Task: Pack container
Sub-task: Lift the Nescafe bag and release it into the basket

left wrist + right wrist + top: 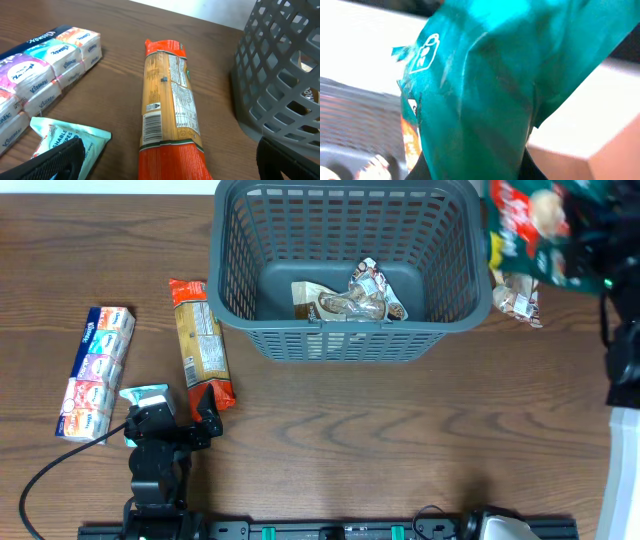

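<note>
Overhead, the container (345,340) stands on the wooden table (400,440) with a brown packet (345,300) on its floor. Just beyond the container's right rim, the right gripper (475,172) clamps a green bag (535,220) held aloft. Left of the container lie a pasta packet (200,340) and, farther out, tissue packs (95,370). The left gripper (178,415) hangs there too, jaws spread wide.

left gripper (175,405) spread; right gripper (475,172) clamping packet (530,225)
</note>
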`<control>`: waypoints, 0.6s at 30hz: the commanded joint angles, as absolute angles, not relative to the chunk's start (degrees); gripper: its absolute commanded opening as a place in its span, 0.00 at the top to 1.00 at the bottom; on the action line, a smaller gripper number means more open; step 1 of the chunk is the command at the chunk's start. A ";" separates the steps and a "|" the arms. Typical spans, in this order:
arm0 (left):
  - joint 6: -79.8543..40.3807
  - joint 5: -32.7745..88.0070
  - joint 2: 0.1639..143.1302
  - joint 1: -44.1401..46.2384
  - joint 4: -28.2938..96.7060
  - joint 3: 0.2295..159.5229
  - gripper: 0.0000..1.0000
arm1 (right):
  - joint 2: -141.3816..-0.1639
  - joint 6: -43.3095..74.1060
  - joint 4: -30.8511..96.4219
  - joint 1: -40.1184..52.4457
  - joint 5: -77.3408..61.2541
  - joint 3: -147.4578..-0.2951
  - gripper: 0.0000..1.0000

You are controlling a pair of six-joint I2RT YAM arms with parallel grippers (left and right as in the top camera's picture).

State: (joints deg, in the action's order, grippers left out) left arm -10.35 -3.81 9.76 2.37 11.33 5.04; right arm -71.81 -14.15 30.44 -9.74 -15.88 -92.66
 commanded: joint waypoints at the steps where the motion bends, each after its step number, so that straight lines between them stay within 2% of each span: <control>1: -10.44 -3.62 9.98 2.55 11.90 3.97 0.01 | -72.55 -20.53 27.99 -2.72 -19.09 -97.51 0.99; 10: -10.44 -3.62 9.98 2.55 11.90 3.97 0.01 | -84.07 -33.98 29.98 10.72 -22.39 -98.37 0.99; 18: -10.41 -3.62 9.98 2.55 11.92 3.97 0.01 | -98.70 -33.98 33.91 12.10 -27.68 -98.37 0.99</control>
State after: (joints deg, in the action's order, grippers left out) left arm -10.35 -3.79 9.76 2.37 11.35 5.04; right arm -97.19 -32.58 34.28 11.79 -23.24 -96.95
